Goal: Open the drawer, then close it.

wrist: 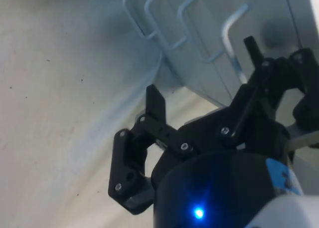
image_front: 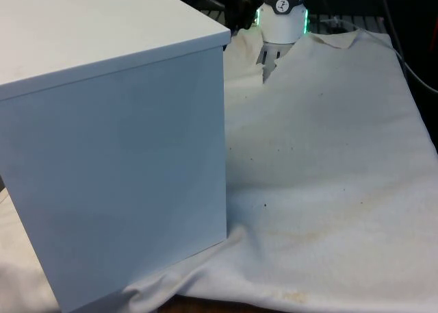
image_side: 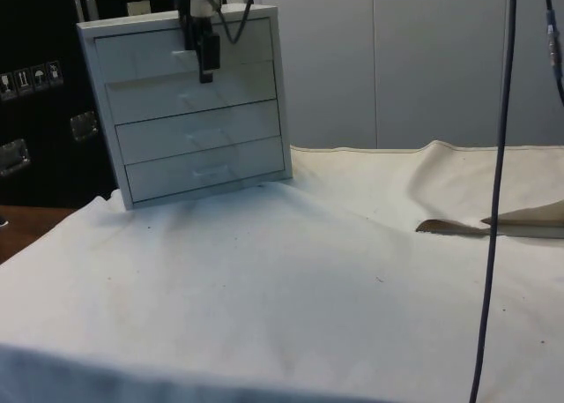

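Because the white cloth (image_side: 352, 271) covers the whole table, everything rests on it, and the largest thing on it is the chest of drawers (image_side: 198, 112), standing near one end of the cloth in the side view with its four drawer fronts turned away from the fixed front camera, so that in the front view its plain top and side (image_front: 116, 169) stand at the front view's left. All four drawers look flush with the frame, so I judge that none has been pulled yet and the opening step is about to begin. Each front carries a thin pale handle (wrist: 232, 36); the wrist view looks down the row of them, which suits an approach from above along the face. The gripper (image_side: 206, 63) hangs in front of the top drawer (image_side: 189, 48), just at its lower edge, probably placed there so the fingers can take that drawer's handle. Its jaws stand wide apart and hold nothing, one finger (wrist: 155, 104) out over the cloth and the other close to the chest's face, leaving room to straddle the bar. Which handle it will take I cannot tell for certain.
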Robot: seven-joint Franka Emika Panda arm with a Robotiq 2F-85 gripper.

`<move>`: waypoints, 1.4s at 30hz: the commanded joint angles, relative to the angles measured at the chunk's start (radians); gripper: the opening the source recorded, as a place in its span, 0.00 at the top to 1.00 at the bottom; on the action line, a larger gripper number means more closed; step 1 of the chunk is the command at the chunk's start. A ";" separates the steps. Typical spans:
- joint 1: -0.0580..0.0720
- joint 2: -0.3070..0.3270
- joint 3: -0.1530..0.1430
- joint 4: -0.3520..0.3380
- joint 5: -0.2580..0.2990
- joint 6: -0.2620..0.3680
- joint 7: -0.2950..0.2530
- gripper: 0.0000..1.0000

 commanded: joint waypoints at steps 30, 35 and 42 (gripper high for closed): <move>0.039 -0.043 -0.013 -0.003 -0.064 -0.031 0.061 1.00; 0.047 -0.085 0.008 -0.023 -0.120 -0.067 0.110 1.00; 0.049 -0.123 0.035 -0.056 -0.190 -0.083 0.174 1.00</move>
